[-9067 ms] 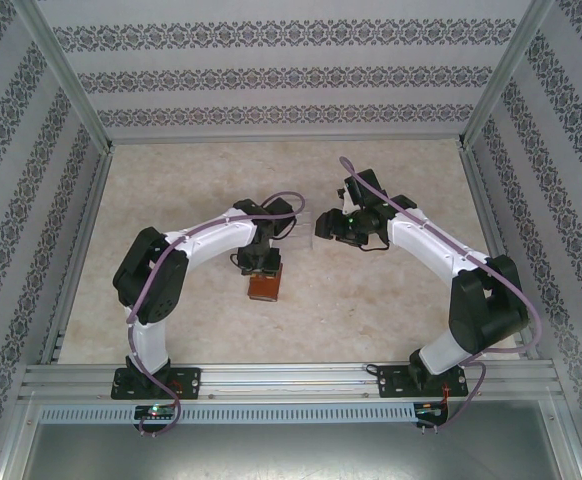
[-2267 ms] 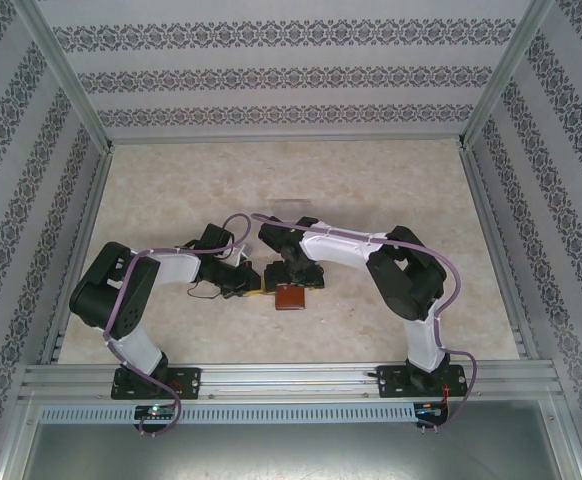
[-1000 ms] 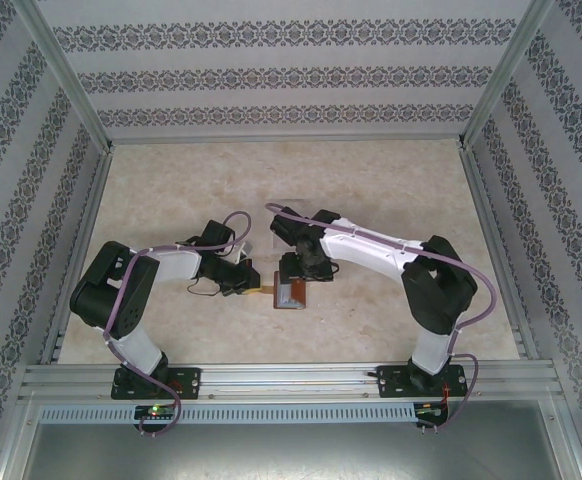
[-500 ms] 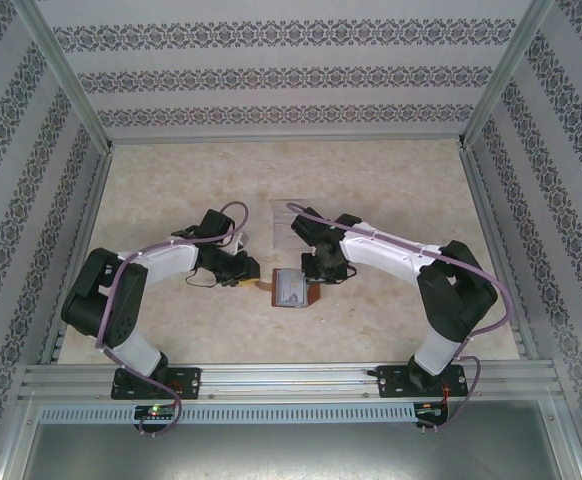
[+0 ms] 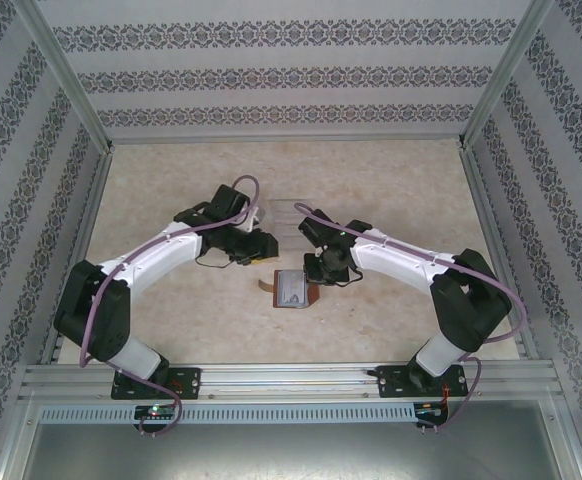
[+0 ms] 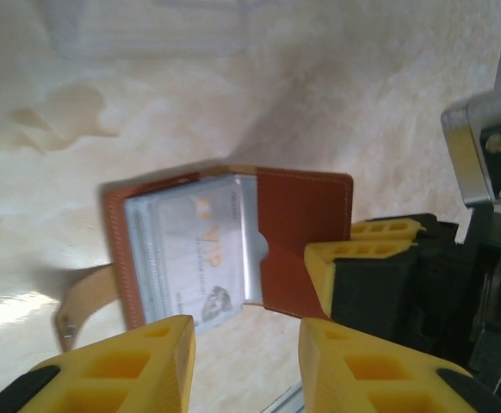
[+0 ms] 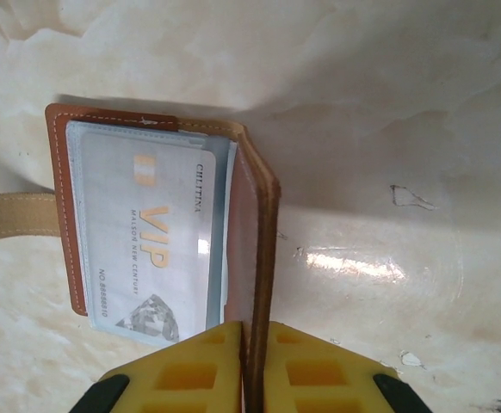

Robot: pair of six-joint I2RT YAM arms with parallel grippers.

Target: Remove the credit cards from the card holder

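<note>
Right wrist | right pincer (image 7: 252, 344) clamps open card holder (image 7: 255, 232) | credit card (image 7: 151, 249) inside | left pincer (image 6: 246, 348) parted, empty

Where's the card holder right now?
Top view: the card holder lies open on the table, centre, toward the near edge. The right gripper clamps its raised right cover; the left gripper hovers open to its left.

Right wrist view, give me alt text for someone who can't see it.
The right gripper has its yellow jaws shut on the raised cover of the open brown card holder. A pale VIP card shows inside, and a tan strap runs off the picture's left edge across the marbled table.
</note>
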